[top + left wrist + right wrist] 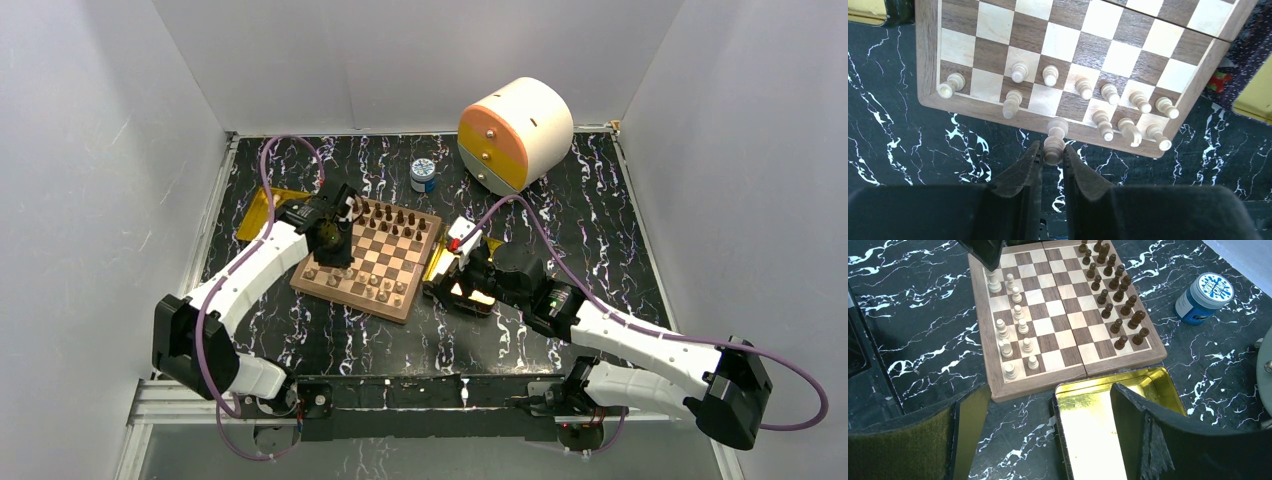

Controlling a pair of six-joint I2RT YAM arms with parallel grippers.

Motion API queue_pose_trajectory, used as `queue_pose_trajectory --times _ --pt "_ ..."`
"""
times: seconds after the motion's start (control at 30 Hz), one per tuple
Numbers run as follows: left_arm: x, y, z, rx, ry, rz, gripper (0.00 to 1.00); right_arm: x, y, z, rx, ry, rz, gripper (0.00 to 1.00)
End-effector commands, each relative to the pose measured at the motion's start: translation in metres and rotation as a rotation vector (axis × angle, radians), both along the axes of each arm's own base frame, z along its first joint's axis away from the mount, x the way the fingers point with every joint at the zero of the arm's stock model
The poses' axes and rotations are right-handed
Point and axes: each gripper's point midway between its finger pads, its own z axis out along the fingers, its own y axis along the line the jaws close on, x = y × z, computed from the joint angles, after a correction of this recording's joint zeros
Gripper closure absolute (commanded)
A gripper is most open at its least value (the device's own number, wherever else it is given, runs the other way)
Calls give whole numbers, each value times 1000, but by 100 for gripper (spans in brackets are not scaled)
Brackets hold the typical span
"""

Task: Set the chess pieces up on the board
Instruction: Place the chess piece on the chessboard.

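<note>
- The black marbled table (pixel 600 250) fills the middle of the top view.
- The white drum (pixel 515 135) with an orange and yellow face lies on its side at the upper right of that view.
- You find the board (pixel 380 255) in the centre of the top view. It is turned, so one corner points to the bottom of the frame.
- One gold tray (pixel 1098 430) lies just beside the lower edge of the board in the right wrist view. A second gold tray (pixel 258 212) shows left of the board in the top view.
- The right gripper (pixel 1048 400) is spread wide and holds nothing. One finger is over the gold tray and the other over the table.
- The left gripper (pixel 1053 157) is narrow and clamps the held piece (pixel 1053 147).
- The blue jar (pixel 424 175) with a white lid stands above the board in the top view.
- The dark pieces (pixel 1137 318) stand upright in two rows on the right side of the board in the right wrist view. The pale pieces (pixel 1027 345) stand in two looser rows on the left side.
- The held piece is pale. In the right wrist view, at the upper left, its long axis is upright, with the head up in the fingers and the base down near the middle of the board's edge. The base is lifted clear of the board.
</note>
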Motion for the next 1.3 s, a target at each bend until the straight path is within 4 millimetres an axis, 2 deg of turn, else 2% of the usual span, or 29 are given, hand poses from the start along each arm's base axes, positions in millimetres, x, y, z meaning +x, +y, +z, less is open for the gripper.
queue_pose_trajectory --times 0.0,0.27,0.5,1.27 --pt "3 3 -9 32 -14 10 96 3 2 30 65 -56 -9 1" --pt "-1 12 -31 78 9 10 97 3 4 27 58 -51 -5 1" --pt "-1 9 -46 68 12 9 97 4 2 26 52 -51 -9 1" --pt "1 11 -54 100 13 1 97 5 1 23 41 -51 -18 1"
